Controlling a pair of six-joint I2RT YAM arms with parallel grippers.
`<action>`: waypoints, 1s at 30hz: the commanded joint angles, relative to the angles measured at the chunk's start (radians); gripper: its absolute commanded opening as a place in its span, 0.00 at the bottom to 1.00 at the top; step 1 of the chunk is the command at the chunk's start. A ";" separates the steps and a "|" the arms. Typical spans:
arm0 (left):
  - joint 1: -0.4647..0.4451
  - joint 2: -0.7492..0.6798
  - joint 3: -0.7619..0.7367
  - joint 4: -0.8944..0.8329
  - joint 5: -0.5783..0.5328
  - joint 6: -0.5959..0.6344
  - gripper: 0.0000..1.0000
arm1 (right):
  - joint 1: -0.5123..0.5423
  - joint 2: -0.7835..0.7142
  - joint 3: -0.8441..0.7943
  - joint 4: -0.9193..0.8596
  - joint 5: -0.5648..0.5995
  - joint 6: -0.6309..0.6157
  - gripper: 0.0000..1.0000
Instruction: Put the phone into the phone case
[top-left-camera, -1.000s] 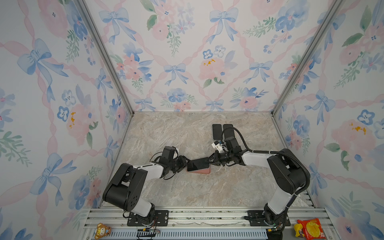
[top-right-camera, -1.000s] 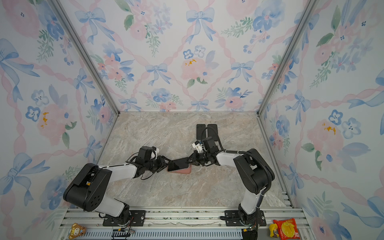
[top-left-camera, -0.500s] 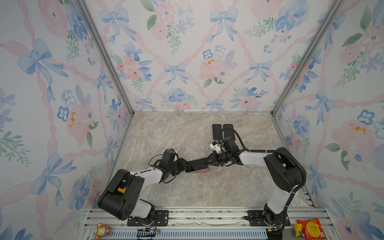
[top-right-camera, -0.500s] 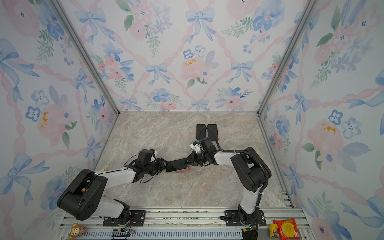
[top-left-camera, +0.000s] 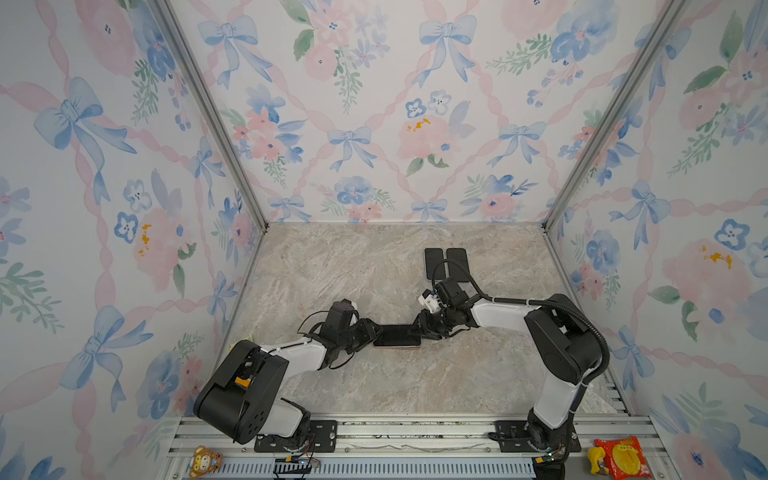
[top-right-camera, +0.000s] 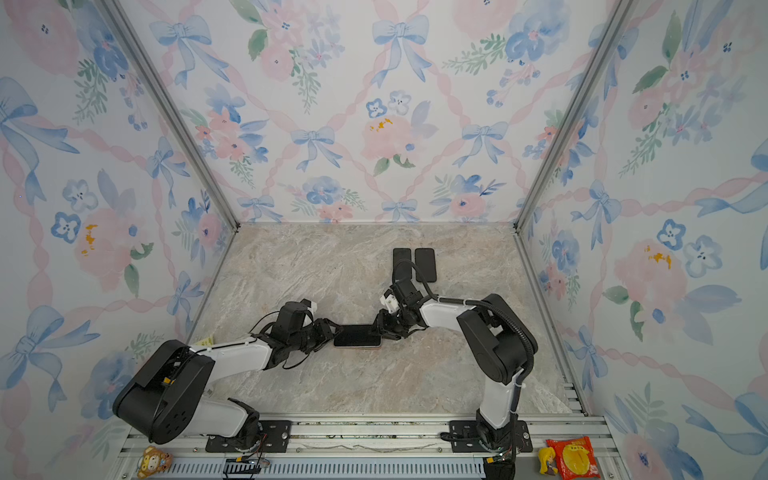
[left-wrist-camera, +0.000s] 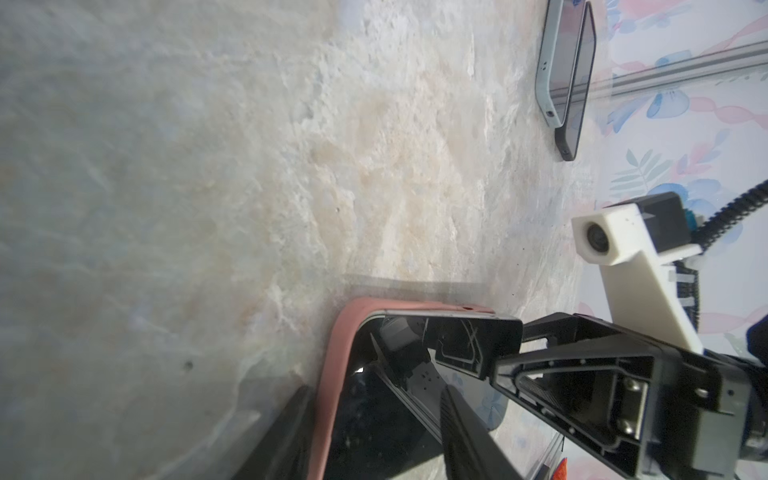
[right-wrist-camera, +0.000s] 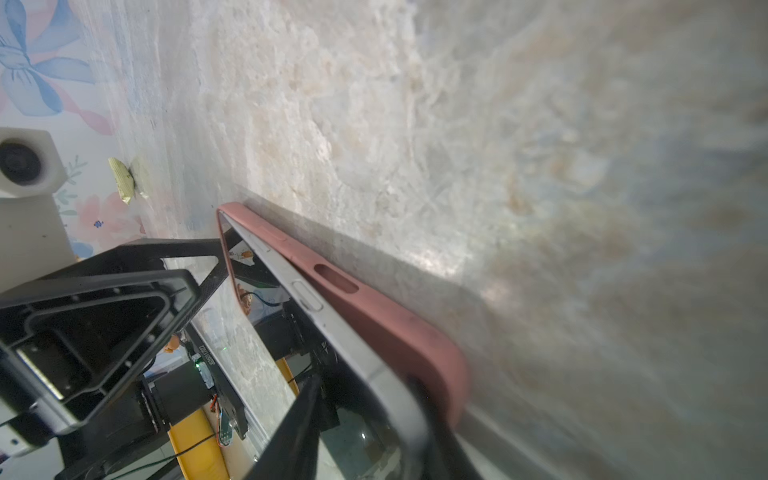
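Note:
The phone, black screen up, lies lengthwise on the pink phone case mid-table. Its silver edge stands slightly above the case wall. My left gripper is open at the left end. One finger lies against the case's outer side, the other hangs over the screen. My right gripper is open astride the phone's right end.
Two more dark phones lie side by side near the back, behind my right arm. A yellow scrap sits by the left wall. A toy and a red snack packet rest on the front rail.
My right gripper was shut and has opened at the phone's right end. The phone now lies flatter over the case. My left arm has stayed almost where it was.

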 joint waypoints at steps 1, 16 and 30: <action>0.011 0.006 0.003 -0.124 0.061 0.035 0.51 | 0.017 -0.011 0.009 -0.180 0.126 -0.069 0.44; 0.043 -0.042 0.044 -0.266 -0.016 0.122 0.53 | 0.053 -0.072 0.097 -0.356 0.278 -0.143 0.75; 0.043 -0.090 0.051 -0.322 -0.016 0.149 0.54 | 0.088 -0.105 0.130 -0.413 0.363 -0.145 0.82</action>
